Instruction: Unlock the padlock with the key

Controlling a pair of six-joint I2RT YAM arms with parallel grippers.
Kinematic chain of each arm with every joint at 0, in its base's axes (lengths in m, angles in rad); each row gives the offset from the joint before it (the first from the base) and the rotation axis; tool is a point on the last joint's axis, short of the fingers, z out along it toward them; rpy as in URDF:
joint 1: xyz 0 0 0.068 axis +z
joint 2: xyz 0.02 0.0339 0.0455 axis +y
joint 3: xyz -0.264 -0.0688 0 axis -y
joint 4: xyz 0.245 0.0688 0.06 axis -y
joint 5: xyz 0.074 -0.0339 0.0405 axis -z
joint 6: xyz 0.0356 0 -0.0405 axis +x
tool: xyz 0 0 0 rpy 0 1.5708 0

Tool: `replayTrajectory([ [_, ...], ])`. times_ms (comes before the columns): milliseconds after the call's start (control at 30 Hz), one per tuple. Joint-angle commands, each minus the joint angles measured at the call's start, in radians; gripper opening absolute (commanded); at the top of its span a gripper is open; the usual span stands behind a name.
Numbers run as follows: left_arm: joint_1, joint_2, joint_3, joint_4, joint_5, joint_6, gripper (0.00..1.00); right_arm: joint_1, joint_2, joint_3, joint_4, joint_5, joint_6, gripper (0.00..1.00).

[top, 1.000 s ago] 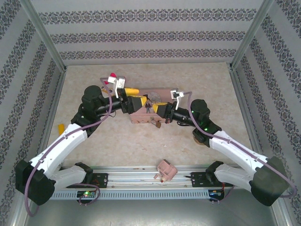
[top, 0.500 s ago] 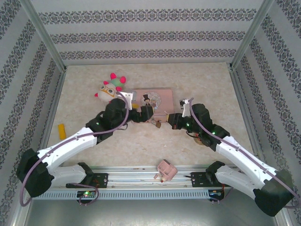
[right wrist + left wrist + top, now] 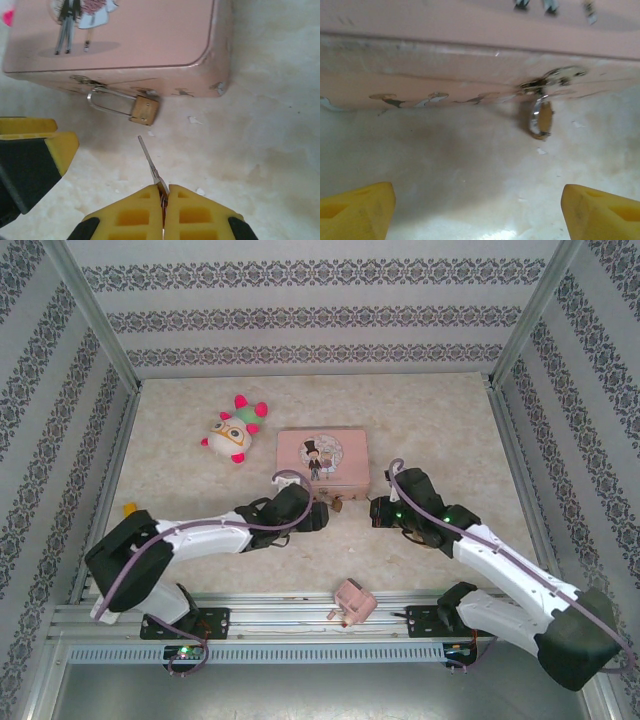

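The small brass padlock (image 3: pixel 145 110) hangs by its thin silver shackle from the clasp on the front wall of the pink tin (image 3: pixel 145 35) and lies on the table. My right gripper (image 3: pixel 164 192) is shut on the key (image 3: pixel 149 161). The key's thin blade points up at the padlock, its tip a short way below the lock body. My left gripper (image 3: pixel 477 215) is open and low on the table in front of the tin, with nothing between its yellow fingers (image 3: pixel 357 215). The padlock (image 3: pixel 540 117) lies ahead and right of it. From above, both grippers flank the padlock (image 3: pixel 340 504).
A plush toy (image 3: pixel 232 430) lies left of the pink tin (image 3: pixel 322 455). A pink plug-like block (image 3: pixel 353 600) rests by the front rail. A small yellow piece (image 3: pixel 129 509) sits at the left edge. Patterned walls enclose the table.
My left arm has swung from over the tin's left side down to the table in front of it, its jaws slightly narrower. My right gripper, with the key, has drawn back from the tin.
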Motion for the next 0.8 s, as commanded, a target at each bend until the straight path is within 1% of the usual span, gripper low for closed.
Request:
replayTrajectory([
  [0,-0.011,0.058,0.071,0.034,-0.041,-0.014,0.83,-0.009,0.045,0.007,-0.022,0.059,-0.025,0.0],
  [133,-0.009,0.138,0.134,0.044,-0.038,0.02,0.77,-0.012,0.101,0.03,-0.023,0.066,-0.042,0.0],
  [200,-0.008,0.181,0.164,0.056,-0.04,0.034,0.73,-0.017,0.123,0.037,-0.022,0.078,-0.044,0.0],
  [400,0.006,0.291,0.268,0.063,-0.034,0.085,0.66,-0.066,0.135,0.026,0.0,0.09,-0.027,0.0],
  [567,0.018,0.359,0.356,0.053,-0.036,0.139,0.65,-0.132,0.103,-0.01,0.029,0.06,-0.01,0.0],
  [767,0.029,0.402,0.41,-0.015,-0.074,0.121,0.72,-0.203,0.053,-0.046,0.048,0.011,-0.001,0.0],
])
